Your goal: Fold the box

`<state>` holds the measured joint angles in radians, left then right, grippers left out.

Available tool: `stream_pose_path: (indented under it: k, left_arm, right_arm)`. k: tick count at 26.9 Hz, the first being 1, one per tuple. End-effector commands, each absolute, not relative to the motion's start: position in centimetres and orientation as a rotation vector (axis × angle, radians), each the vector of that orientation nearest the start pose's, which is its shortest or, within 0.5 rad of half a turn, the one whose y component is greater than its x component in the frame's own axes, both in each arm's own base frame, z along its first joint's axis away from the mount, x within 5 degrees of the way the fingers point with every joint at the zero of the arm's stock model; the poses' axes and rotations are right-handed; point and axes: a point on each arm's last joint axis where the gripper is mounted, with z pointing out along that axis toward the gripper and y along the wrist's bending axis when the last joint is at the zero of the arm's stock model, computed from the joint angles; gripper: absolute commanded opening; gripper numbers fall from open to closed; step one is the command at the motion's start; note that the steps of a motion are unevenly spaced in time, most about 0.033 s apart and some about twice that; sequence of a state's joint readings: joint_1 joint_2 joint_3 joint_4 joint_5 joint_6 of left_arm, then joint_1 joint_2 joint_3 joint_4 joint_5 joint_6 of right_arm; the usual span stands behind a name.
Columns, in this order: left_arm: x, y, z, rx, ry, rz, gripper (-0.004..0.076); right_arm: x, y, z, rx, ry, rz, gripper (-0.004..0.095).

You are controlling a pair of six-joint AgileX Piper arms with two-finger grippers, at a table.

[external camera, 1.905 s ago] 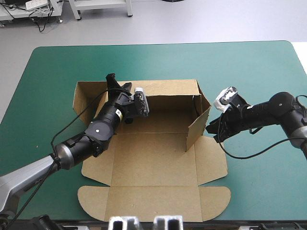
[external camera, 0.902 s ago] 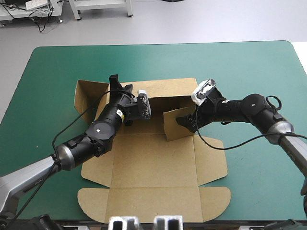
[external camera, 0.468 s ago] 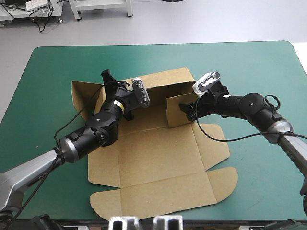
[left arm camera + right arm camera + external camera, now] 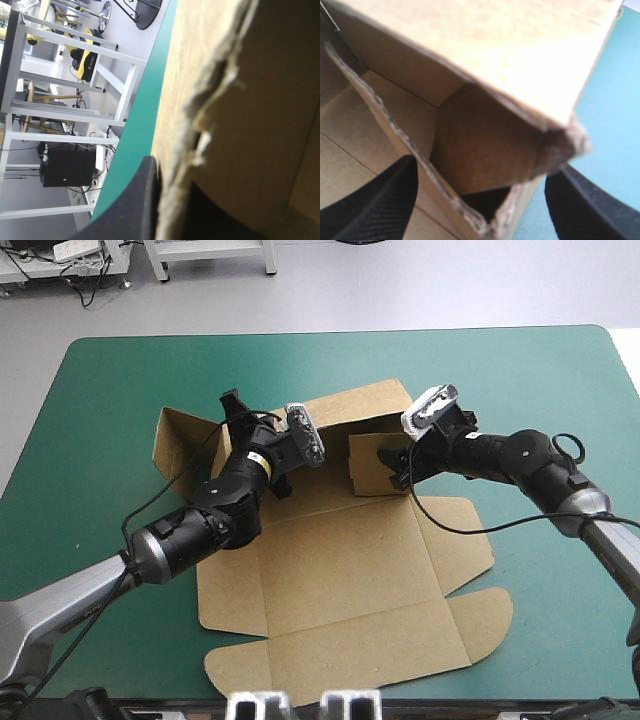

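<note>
Teal-green table (image 4: 500,370), brown box (image 4: 340,580), left tool (image 4: 167,210) clamping its wall, right tool (image 4: 481,172) spread

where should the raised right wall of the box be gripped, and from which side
Probably the top free edge of the raised right wall of the box, approached from the right edge of the table. It stands upright as a thin sheet, so it can be pinched across its thickness; the open right end effector straddles that corner.

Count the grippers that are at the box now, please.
2. The left gripper is shut on the far wall of the box, near its left corner; the right gripper stands open around the raised right wall.
</note>
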<state>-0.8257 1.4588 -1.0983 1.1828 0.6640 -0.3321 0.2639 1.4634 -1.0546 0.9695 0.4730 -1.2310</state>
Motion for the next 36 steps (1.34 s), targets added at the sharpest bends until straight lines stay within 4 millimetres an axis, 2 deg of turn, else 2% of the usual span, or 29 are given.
stream_pose_path:
  k: [1, 10, 13, 21, 24, 29, 30, 33, 36]
  left_arm:
    - [24.6, -20.3, 34.2, 1.164, 1.638, 0.516, 0.0013]
    - [24.7, -19.8, 34.1, 1.146, 1.667, 0.577, 0.0013]
    - [24.7, -19.8, 34.1, 1.146, 1.667, 0.577, 0.0013]
    - [24.6, -20.6, 34.3, 1.196, 1.596, 0.51, 0.0022]
    - [24.6, -20.8, 34.3, 1.223, 1.573, 0.508, 0.0113]
    - [23.9, -20.4, 35.4, 1.2, 1.548, 0.488, 0.0442]
    - [23.4, -20.4, 35.9, 1.195, 1.531, 0.476, 0.0538]
    - [22.1, -20.8, 36.7, 1.205, 1.49, 0.45, 0.0563]
    - [19.5, -21.8, 37.8, 1.254, 1.404, 0.447, 0.0563]
  right_arm:
    - [30.4, 11.3, 32.6, -0.742, 1.913, 0.354, 0.0564]
    - [29.8, 11.5, 32.0, -0.796, 1.978, 0.412, 0.009]
    - [29.6, 11.7, 32.0, -0.806, 1.986, 0.446, -0.0006]
    - [29.1, 12.0, 31.7, -0.823, 2.025, 0.521, -0.0023]
    - [29.1, 12.0, 31.8, -0.776, 2.049, 0.549, -0.0023]
    - [29.5, 11.8, 32.0, -0.717, 2.038, 0.518, -0.0024]
    - [29.9, 11.5, 32.2, -0.655, 2.027, 0.486, -0.0023]
    - [30.8, 10.8, 32.7, -0.522, 1.987, 0.408, -0.0023]
    - [31.1, 10.5, 32.7, -0.486, 1.977, 0.364, -0.0024]
